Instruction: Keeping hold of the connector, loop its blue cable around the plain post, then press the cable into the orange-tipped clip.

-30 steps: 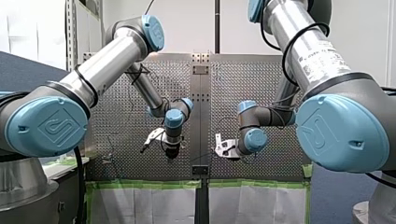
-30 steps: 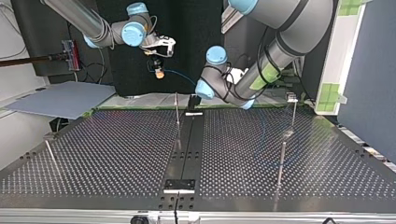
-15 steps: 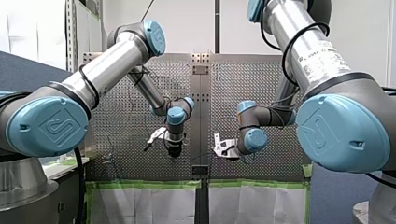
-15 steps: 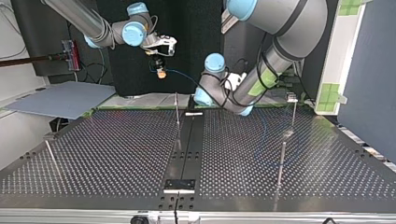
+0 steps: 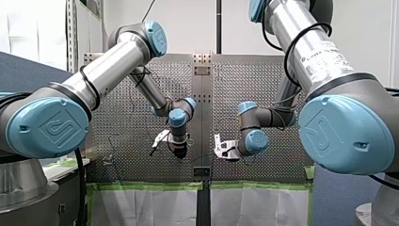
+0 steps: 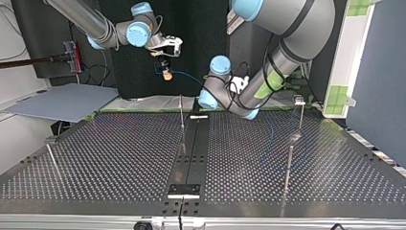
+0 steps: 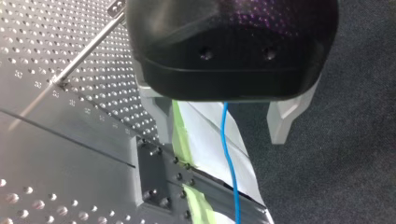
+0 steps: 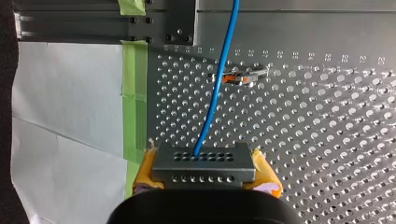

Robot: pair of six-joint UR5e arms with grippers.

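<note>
Perforated metal table [image 5: 226, 84], front view: both arms low by its middle seam. Top view: right gripper [image 6: 165, 74] high, beyond the far edge. Left wrist view: left gripper [image 7: 220, 133] spread apart, blue cable [image 7: 229, 163] hanging between untouched, probably to guide it. Right wrist view: yellow pads [image 8: 145, 170] clamp connector [image 8: 204, 163]; long axis pad to pad, holed face and cable pointing ahead, past orange-tipped clip [image 8: 238, 78].

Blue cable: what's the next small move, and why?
Probably close my left gripper on the blue cable: its fingers stand open with the cable seemingly between them, while my right gripper holds the connector. That would let it steer the loop.
</note>
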